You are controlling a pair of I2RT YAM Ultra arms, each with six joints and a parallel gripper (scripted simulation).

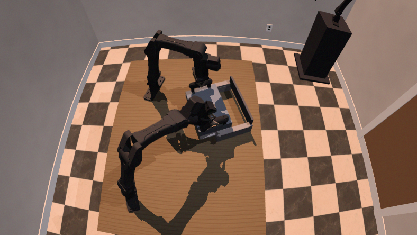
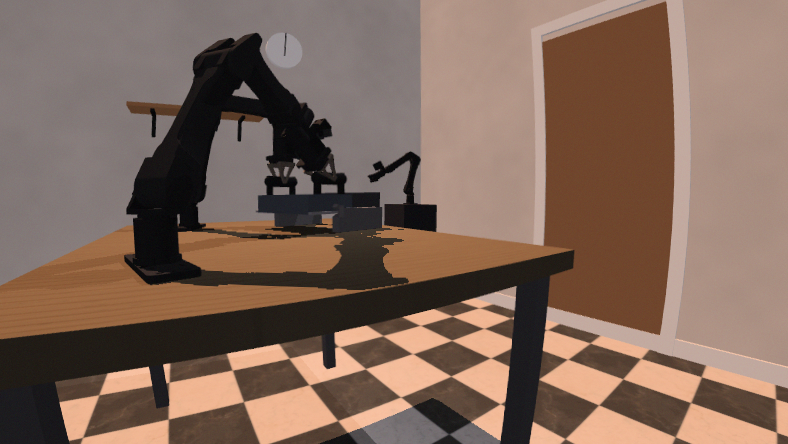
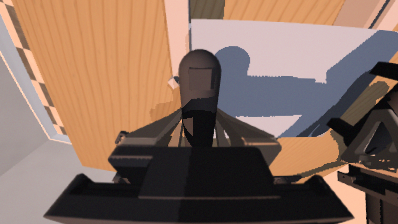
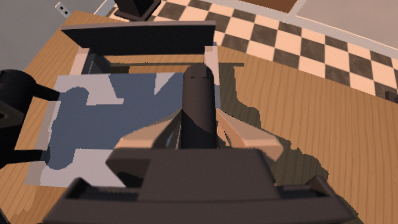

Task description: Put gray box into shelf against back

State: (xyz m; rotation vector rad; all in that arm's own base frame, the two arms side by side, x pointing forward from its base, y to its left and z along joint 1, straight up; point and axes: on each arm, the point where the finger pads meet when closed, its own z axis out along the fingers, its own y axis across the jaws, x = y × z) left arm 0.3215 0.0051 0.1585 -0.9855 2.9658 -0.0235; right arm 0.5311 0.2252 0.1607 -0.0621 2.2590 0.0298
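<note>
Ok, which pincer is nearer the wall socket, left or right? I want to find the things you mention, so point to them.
Left: the left pincer (image 1: pixel 200 87) (image 2: pixel 281 189) (image 3: pixel 199 112) (image 4: pixel 46 125) is at the gray box (image 1: pixel 217 90) (image 2: pixel 295 203) (image 3: pixel 285 45) (image 4: pixel 100 125) edge facing the socket (image 1: pixel 269 27) (image 4: pixel 62 9); the right pincer (image 1: pixel 216 123) (image 2: pixel 329 189) (image 3: pixel 356 100) (image 4: pixel 198 112) is at the opposite, farther edge.

Two arms on the table (image 1: pixel 139 204) (image 2: pixel 386 259) — one gray box (image 1: pixel 206 95) (image 2: pixel 292 203) (image 3: pixel 280 45) (image 4: pixel 100 125), one shelf (image 1: pixel 240 99) (image 2: pixel 358 218) (image 4: pixel 145 40).
</note>
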